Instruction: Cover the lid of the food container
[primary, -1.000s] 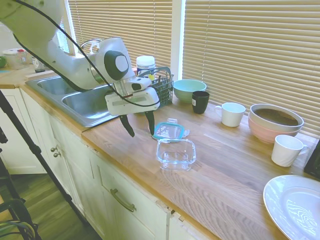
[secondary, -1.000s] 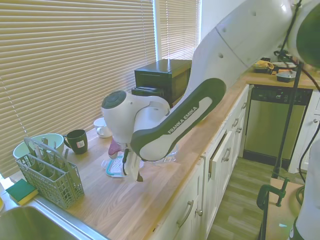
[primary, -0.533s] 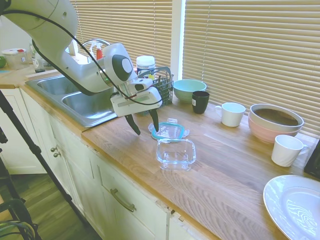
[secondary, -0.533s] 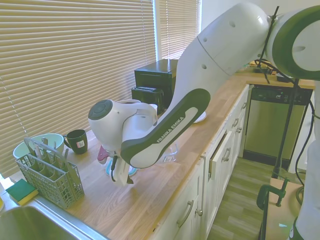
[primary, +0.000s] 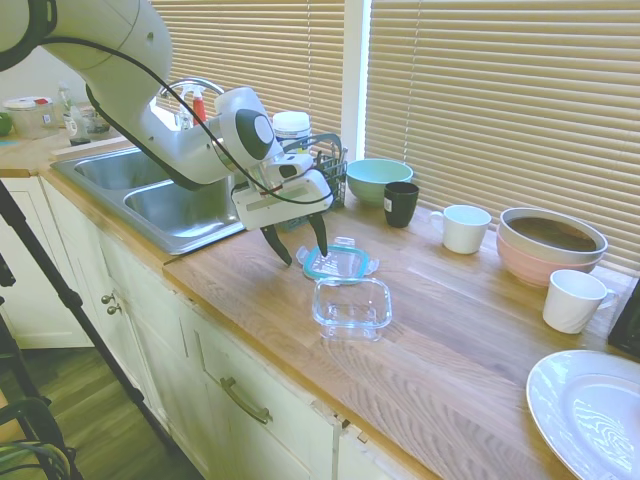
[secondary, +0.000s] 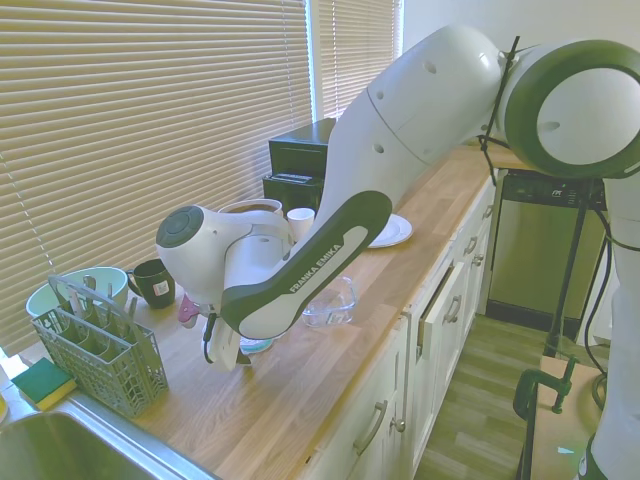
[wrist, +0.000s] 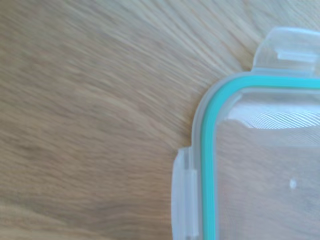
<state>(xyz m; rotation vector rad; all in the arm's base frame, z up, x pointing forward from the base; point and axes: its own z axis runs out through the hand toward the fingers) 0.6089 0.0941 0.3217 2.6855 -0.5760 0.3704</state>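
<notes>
1. The lid (primary: 341, 262) is seen lying flat on the wooden table (primary: 470, 330): clear plastic, rounded-square, edged with a teal seal, with clear snap tabs at its sides.
2. The food container (primary: 352, 307), clear and shallow, is set just beside it, uncovered.
3. The hand (primary: 299, 246) is held spread above the lid's edge, nothing gripped.

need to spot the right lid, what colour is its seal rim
Teal, on a clear plastic lid; clearest in the wrist view.
</notes>
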